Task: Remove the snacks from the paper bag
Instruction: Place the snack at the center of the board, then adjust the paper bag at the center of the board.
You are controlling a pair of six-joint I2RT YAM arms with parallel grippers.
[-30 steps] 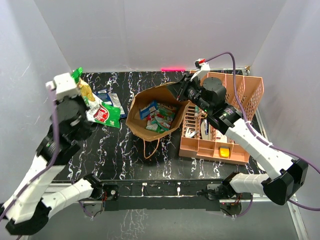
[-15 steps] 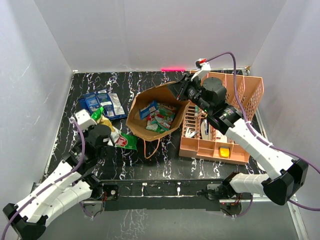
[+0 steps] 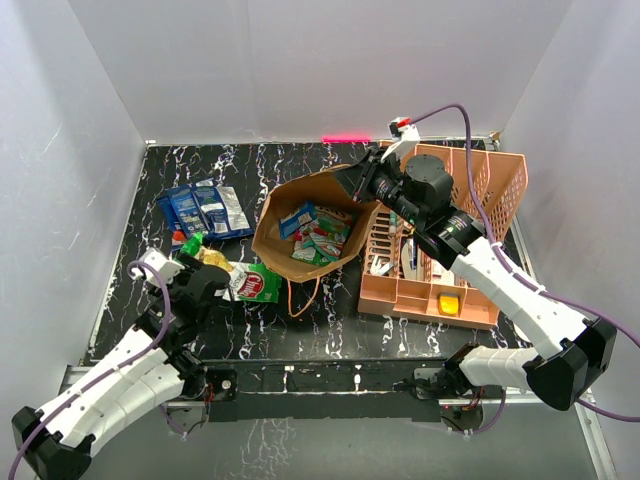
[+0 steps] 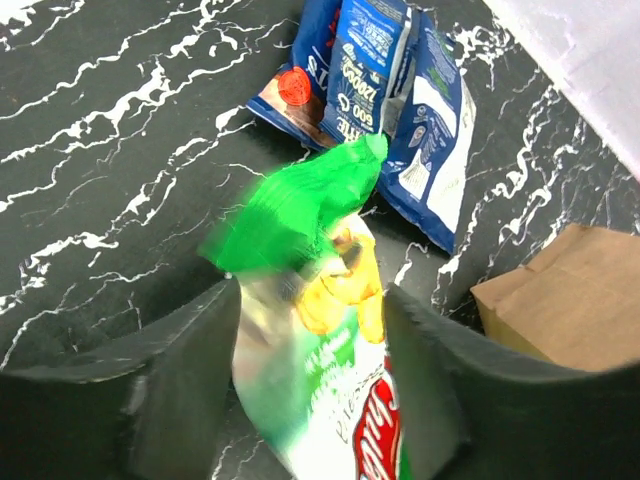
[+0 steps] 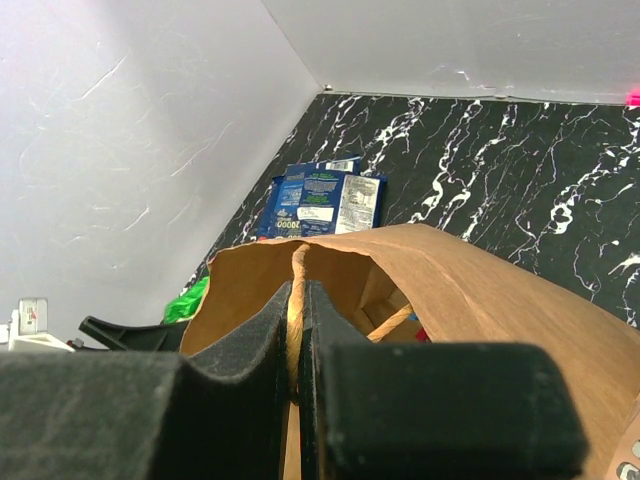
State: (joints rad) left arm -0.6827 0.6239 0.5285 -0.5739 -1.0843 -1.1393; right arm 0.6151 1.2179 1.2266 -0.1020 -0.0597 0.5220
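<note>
**Top external view.**
- Surface point(image 3: 250, 165): black marble.
- Paper bag point(image 3: 300, 190): stands open near the middle, toward the far edge. More packets point(image 3: 320, 235) lie inside it, mostly green and blue.
- Blue packets point(image 3: 205, 210): lie flat at the left, close beside the bag.
- Green packet point(image 3: 258, 285): out of the bag, low over or on the surface between the bag and the near left corner. The left end effector point(image 3: 225, 280) is letting it go.
- Right end effector point(image 3: 360, 185): at the bag's far right rim.
- Peach basket point(image 3: 505, 180): at the right edge, just beside the bag.

**Left wrist view.**
- Left end effector point(image 4: 310, 390): its fingers point(image 4: 190, 380) stand either side of the green packet point(image 4: 320, 400), which fills the gap and touches both. I judge it to be letting go of the packet.
- The packet's green top is blurred. It points at the blue packets point(image 4: 400, 110).
- A corner of the paper bag point(image 4: 560, 300) shows at the right.

**Right wrist view.**
- Right end effector point(image 5: 297, 330): fingers together, pinching the rim of the paper bag point(image 5: 450, 280) with a twisted handle between them.
- The blue packets point(image 5: 320, 200) show beyond the bag.

**Step in hand, as I judge it:** setting the green packet down.
- Lay it flat beside the blue packets, not on top of them.
- Part the fingers fully, then lift straight up so the foil does not drag along.
- The right arm should hold the rim steady and a little outward, so the mouth stays wide for the next reach.
- Several packets remain in the bag, so the task is only partly done.
</note>
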